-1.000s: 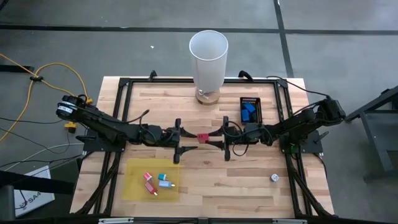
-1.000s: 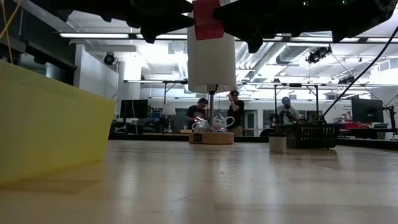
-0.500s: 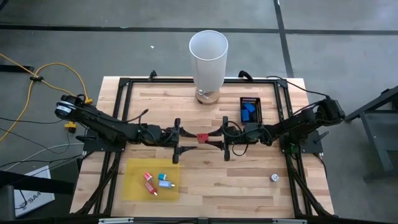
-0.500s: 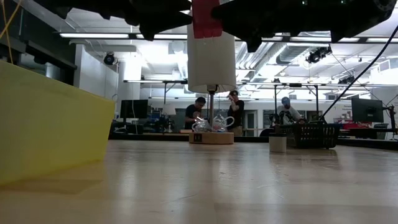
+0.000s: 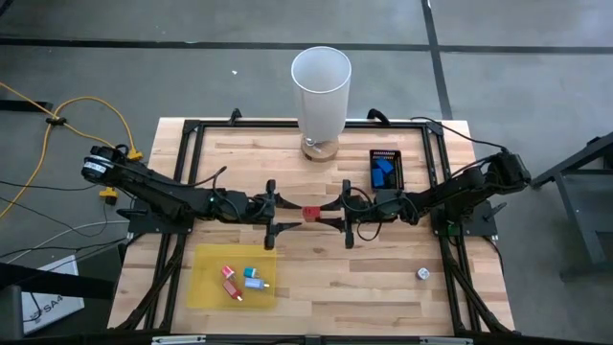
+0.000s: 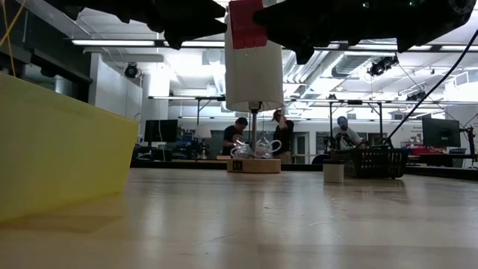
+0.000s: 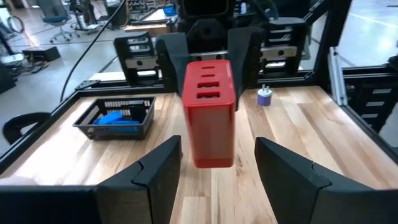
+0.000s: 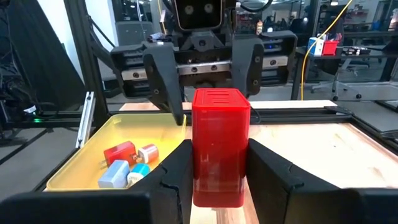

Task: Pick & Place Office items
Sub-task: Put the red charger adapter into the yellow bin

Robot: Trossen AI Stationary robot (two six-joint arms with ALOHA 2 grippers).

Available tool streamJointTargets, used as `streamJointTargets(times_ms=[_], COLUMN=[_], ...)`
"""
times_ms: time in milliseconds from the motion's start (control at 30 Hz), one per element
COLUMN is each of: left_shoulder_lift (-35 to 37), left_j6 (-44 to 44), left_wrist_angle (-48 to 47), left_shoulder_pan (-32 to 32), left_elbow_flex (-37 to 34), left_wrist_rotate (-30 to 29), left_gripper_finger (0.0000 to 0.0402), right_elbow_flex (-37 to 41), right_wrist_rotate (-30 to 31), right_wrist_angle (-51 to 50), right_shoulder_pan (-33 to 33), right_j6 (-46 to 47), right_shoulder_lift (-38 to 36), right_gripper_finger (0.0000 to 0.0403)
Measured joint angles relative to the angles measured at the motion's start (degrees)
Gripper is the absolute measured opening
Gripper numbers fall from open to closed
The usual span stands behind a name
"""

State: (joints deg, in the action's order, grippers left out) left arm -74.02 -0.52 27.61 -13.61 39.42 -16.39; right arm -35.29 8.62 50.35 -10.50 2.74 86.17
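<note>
A red blocky piece (image 5: 311, 212) hangs above the middle of the table between my two grippers, which face each other. My right gripper (image 5: 326, 215) comes from the table's right and is shut on it (image 8: 219, 146). My left gripper (image 5: 292, 213) comes from the left and is open. Its fingers (image 7: 158, 168) stand on either side of the block (image 7: 210, 112) with a gap on each side, touching nothing. The low view shows the block (image 6: 246, 22) high above the tabletop. My right gripper pinches the red block between its two fingers (image 8: 177, 168), one on each of two opposite side faces (image 8: 200, 168). The fingers come level from the table's right. The block is lifted clear of the table and stands upright in the hold.
A yellow tray (image 5: 206, 264) at the near left holds red, pink and blue pieces (image 5: 239, 280). A black tray (image 5: 385, 156) at the far right holds blue pieces. A whitish round piece (image 5: 422, 274) lies near right. A tall white cylinder (image 5: 321, 91) stands at the far edge. People work beyond the table.
My left arm has drawn back a little toward the table's left edge, away from the red block. The block and my right gripper have stayed where they were.
</note>
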Motion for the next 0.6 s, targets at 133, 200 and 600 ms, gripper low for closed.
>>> streamJointTargets(times_ms=[133, 200, 600], left_shoulder_lift=[0.00, 0.00, 0.00], left_j6=[0.13, 0.12, 0.85], left_wrist_angle=[-0.08, -0.10, -0.13], left_shoulder_pan=[0.00, 0.00, 1.62], left_elbow_flex=[0.00, -0.02, -0.09], left_wrist_rotate=[-0.36, -0.36, -0.37], left_gripper_finger=[0.0199, 0.0199, 0.0199], right_elbow_flex=[0.00, 0.07, 0.11], right_wrist_rotate=[0.03, 0.09, 0.37], right_wrist_angle=[0.04, 0.02, 0.06], right_shoulder_pan=[-0.01, 0.00, -0.81], right_j6=[0.00, 0.00, 0.00], right_shoulder_lift=[-0.02, -0.02, -0.03], right_gripper_finger=[0.0110, 0.0110, 0.0110])
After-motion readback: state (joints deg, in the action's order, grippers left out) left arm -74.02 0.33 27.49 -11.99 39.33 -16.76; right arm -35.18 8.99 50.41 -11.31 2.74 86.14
